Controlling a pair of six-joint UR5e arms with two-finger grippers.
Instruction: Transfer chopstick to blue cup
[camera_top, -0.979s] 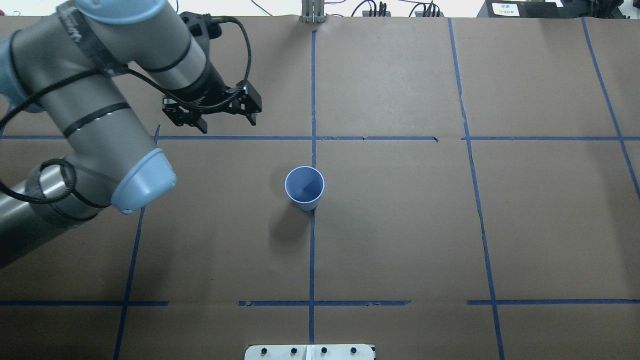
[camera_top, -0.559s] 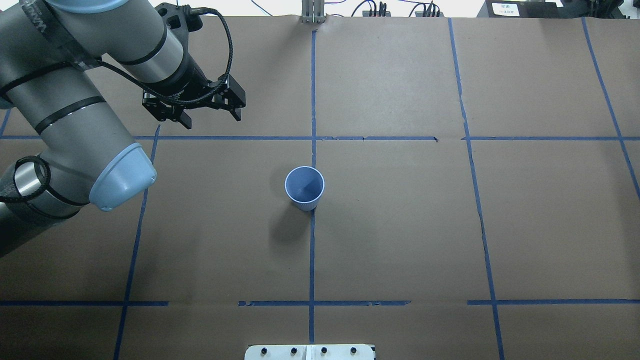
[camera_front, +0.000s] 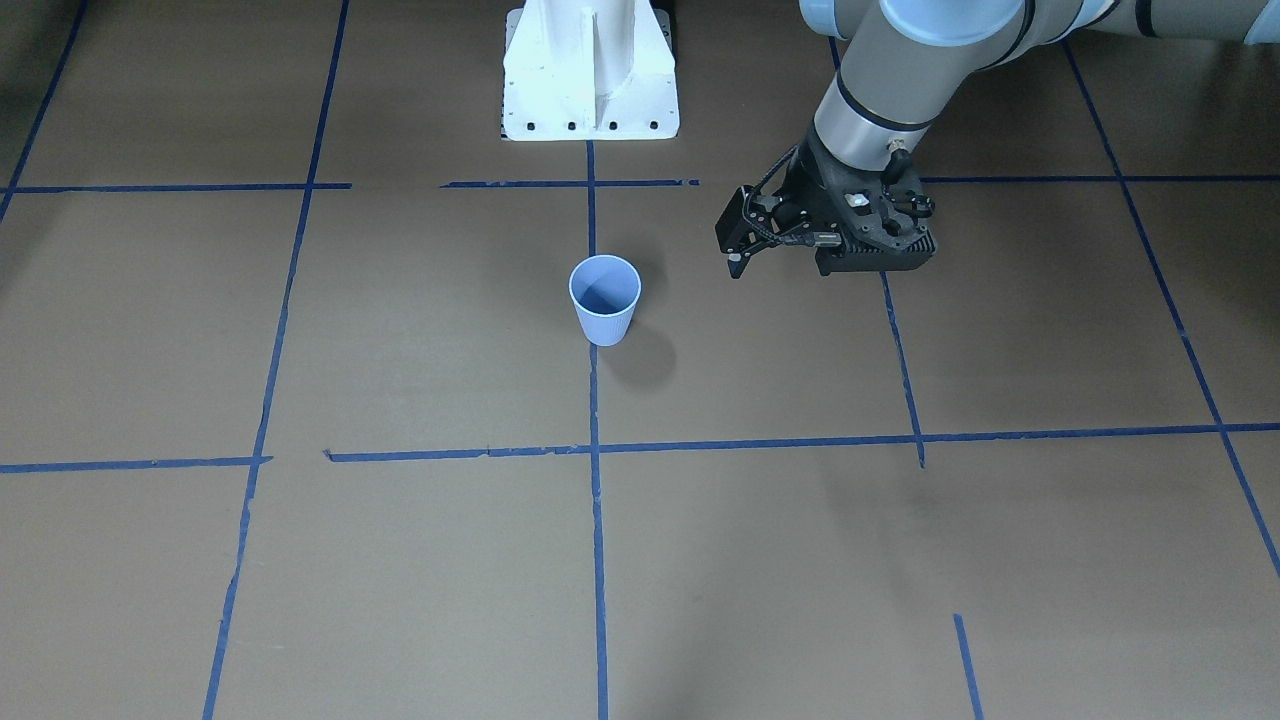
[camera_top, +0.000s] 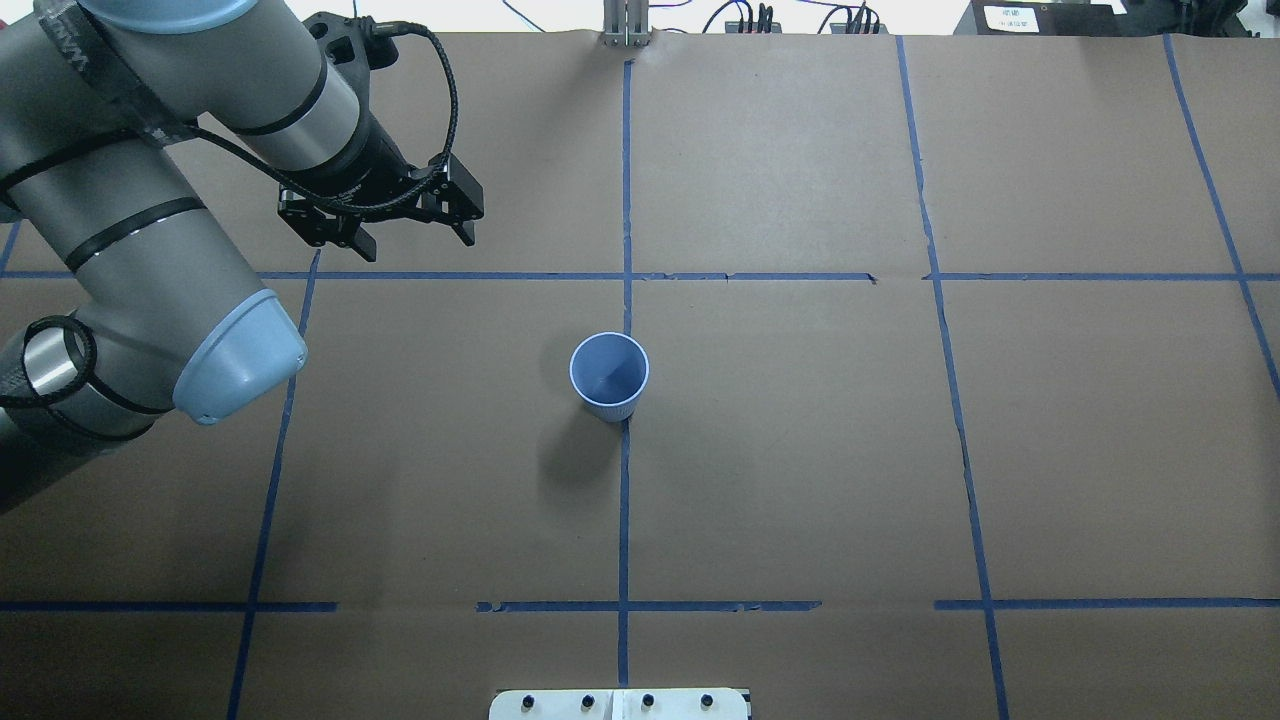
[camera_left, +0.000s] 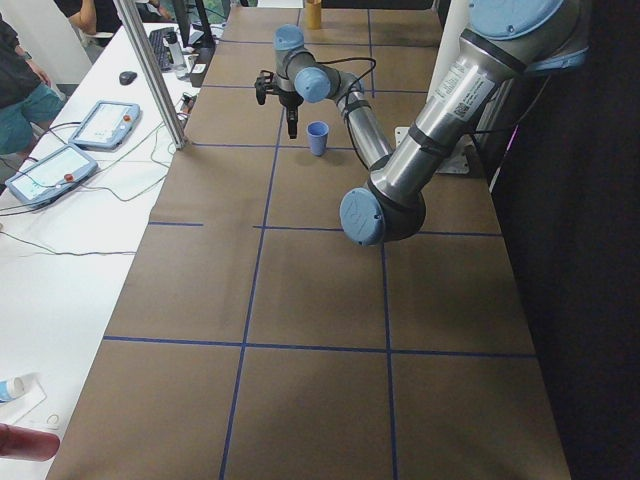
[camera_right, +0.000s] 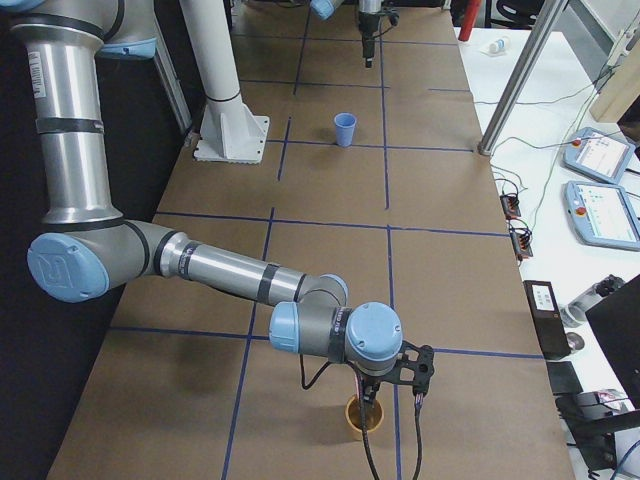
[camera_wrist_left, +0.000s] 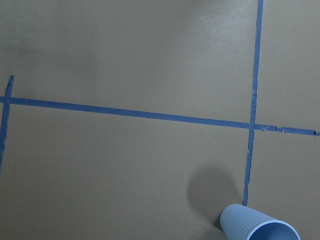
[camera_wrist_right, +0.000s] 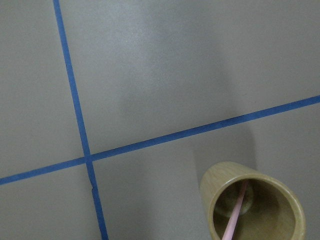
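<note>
Chopstick sits in its tan tube, blue cup empty; left gripper jaws spread, right gripper's too.

readable text: none could be made out
white label: sat on black box, beyond and far right of blue cup; print too small
sticker: on left arm; lettering was blurred

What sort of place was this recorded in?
Probably a robotics lab workcell, not a home: the table is covered in brown paper gridded with blue tape lines, an industrial arm reaches over it, and teach pendants lie on a white side bench.
</note>
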